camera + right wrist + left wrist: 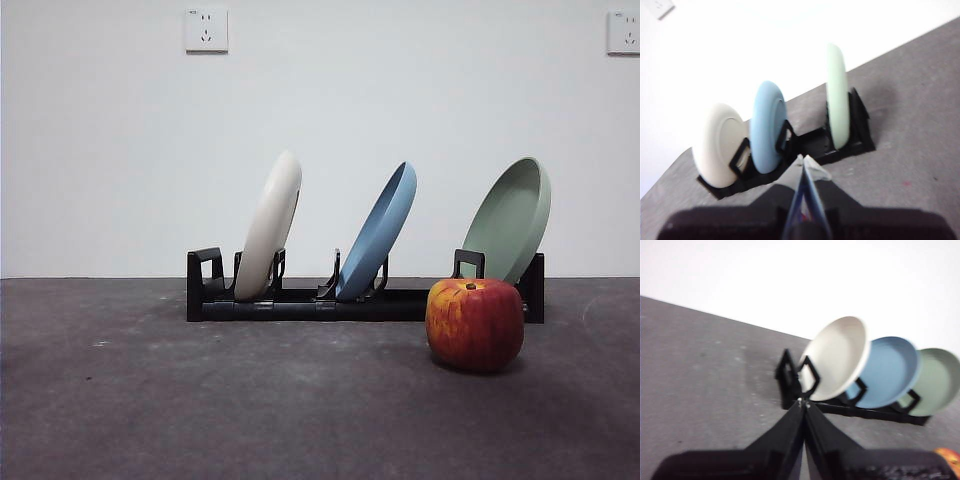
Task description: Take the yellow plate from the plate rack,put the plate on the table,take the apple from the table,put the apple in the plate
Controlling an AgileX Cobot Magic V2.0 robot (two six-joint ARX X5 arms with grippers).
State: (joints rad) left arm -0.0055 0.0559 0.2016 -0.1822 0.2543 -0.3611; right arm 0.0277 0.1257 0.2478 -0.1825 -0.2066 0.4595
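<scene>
The yellow plate [269, 228] is cream-coloured and stands tilted in the left slot of the black plate rack [300, 303]. It also shows in the left wrist view [836, 357] and the right wrist view [717, 144]. The red apple [474, 324] sits on the table [200, 400] in front of the rack's right end; a sliver of it [950, 457] shows in the left wrist view. My left gripper [803, 403] is shut and empty, away from the rack. My right gripper [804, 161] is shut and empty, on the rack's other side. Neither arm shows in the front view.
A blue plate [378, 232] stands in the rack's middle slot and a pale green plate [510, 220] at its right end. A white wall with two sockets [206, 30] rises behind the table.
</scene>
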